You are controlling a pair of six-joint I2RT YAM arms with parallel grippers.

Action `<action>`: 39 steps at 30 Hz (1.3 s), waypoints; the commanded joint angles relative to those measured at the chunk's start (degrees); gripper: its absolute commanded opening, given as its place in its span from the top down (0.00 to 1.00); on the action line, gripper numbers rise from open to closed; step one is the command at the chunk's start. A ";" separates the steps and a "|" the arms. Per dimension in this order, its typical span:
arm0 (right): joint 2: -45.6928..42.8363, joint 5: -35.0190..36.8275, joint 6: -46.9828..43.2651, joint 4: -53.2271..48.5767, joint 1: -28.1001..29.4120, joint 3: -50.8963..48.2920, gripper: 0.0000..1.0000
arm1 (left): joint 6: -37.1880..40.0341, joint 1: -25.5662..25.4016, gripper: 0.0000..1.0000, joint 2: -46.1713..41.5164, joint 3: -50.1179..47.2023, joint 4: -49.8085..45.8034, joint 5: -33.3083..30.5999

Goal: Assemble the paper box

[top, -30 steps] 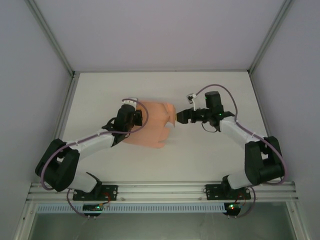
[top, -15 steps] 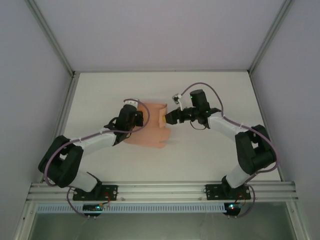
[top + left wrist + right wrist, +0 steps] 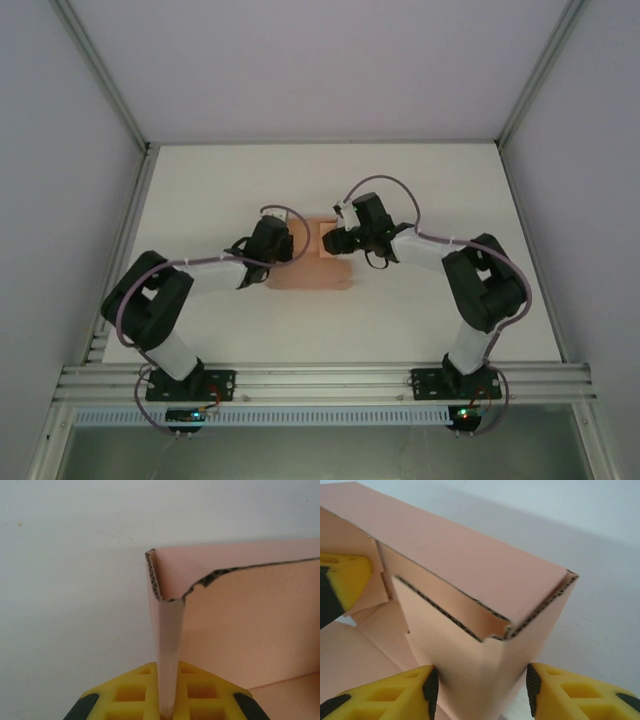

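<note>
Paper box (image 3: 312, 272), salmon-pink corrugated card, half-folded, sits mid white tabletop (image 3: 430, 180) between both arms. Left pincer (image 3: 168, 700) is clamped on an upright side wall, which runs edge-on between the yellow pads (image 3: 132, 692). That wall's top strip folds over to the right, raw fluted cut edge showing.

Right pincer (image 3: 479, 692) straddles a folded corner of the box. One yellow finger (image 3: 385, 692) has its black pad against the card; the other sits just beside the corner's outer face. It's not actually clamping; I cannot tell if it's closing. Fluted edges are exposed along the corner's top flap and the tucked inner tab.

From above, both wrists meet over the box's far side, close to each other. There's open tabletop on every side of the box, most of it toward the far edge and the right. My left elbow is near the tabletop's left edge.
</note>
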 commanded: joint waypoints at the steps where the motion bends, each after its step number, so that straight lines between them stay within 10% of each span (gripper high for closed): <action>1: 2.12 3.58 2.69 3.88 0.73 -0.60 0.52 | -0.29 -1.92 1.00 1.85 2.36 1.33 0.61; 13: 1.96 35.91 6.77 3.20 5.85 -1.73 0.95 | -2.28 -5.00 1.00 3.92 5.53 -3.43 -9.04; 19: 5.91 58.48 17.14 -13.22 9.16 4.41 1.00 | -5.03 -5.06 1.00 3.55 5.55 -4.37 -10.64; 26: 7.02 54.30 12.52 -8.49 8.87 4.83 0.92 | -4.97 -5.01 1.00 3.96 6.52 -5.01 -9.42; 32: 4.90 35.26 8.75 5.86 6.15 -1.06 0.76 | -4.43 -5.00 1.00 3.96 6.17 -3.87 -7.77; 39: 3.44 29.57 9.17 11.37 3.91 -4.12 0.89 | -4.37 -5.09 1.00 3.61 5.54 -3.14 -6.90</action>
